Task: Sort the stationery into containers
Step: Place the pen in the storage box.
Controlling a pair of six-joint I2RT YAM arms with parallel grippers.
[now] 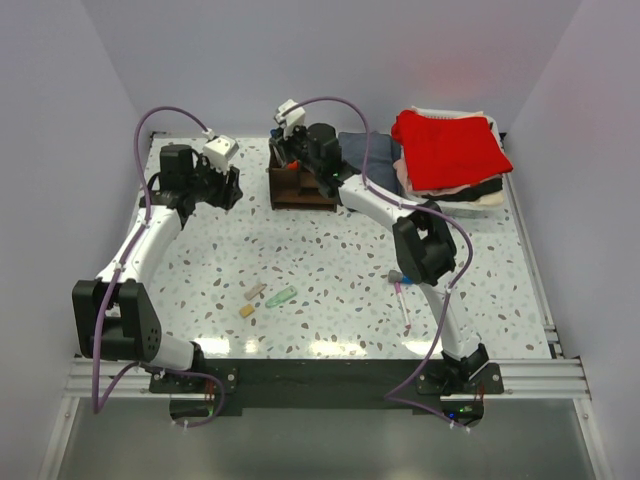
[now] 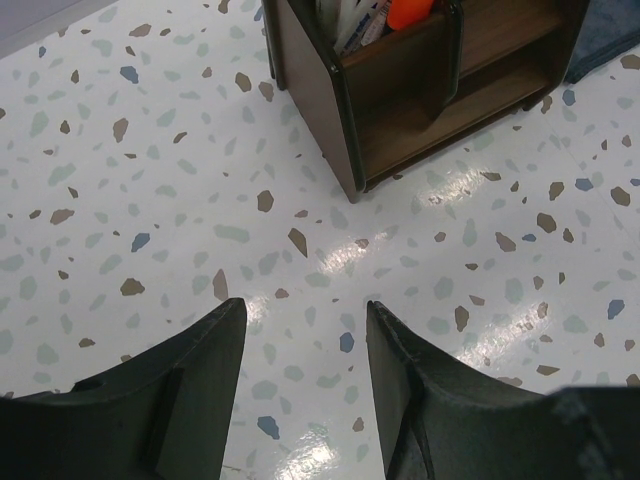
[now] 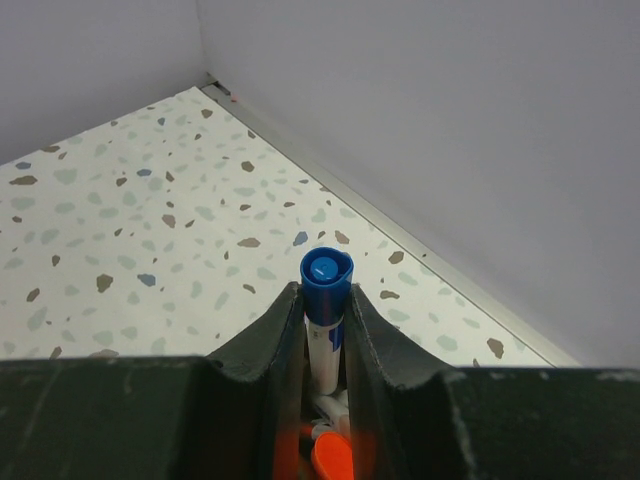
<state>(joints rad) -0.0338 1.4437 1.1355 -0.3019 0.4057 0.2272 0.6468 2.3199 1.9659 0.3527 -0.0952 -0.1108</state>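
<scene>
The dark brown wooden organizer [image 1: 300,187] stands at the back middle of the table. My right gripper [image 1: 293,152] hangs over it. In the right wrist view that gripper [image 3: 325,292] is shut on a white pen with a blue cap [image 3: 326,270], held upright, with an orange cap [image 3: 336,458] just below. My left gripper [image 1: 228,190] is left of the organizer, open and empty [image 2: 305,305] above bare table. The organizer [image 2: 400,110] holds an orange-tipped marker [image 2: 410,12]. Two tan blocks [image 1: 255,292] [image 1: 246,311], a pale green piece [image 1: 281,297] and a pink pen [image 1: 402,300] lie on the near table.
A pile of folded clothes with a red cloth [image 1: 450,150] on top sits at the back right, and a dark cloth [image 1: 362,150] lies beside the organizer. Walls close off the back and both sides. The right arm's elbow [image 1: 425,245] hangs above the pink pen.
</scene>
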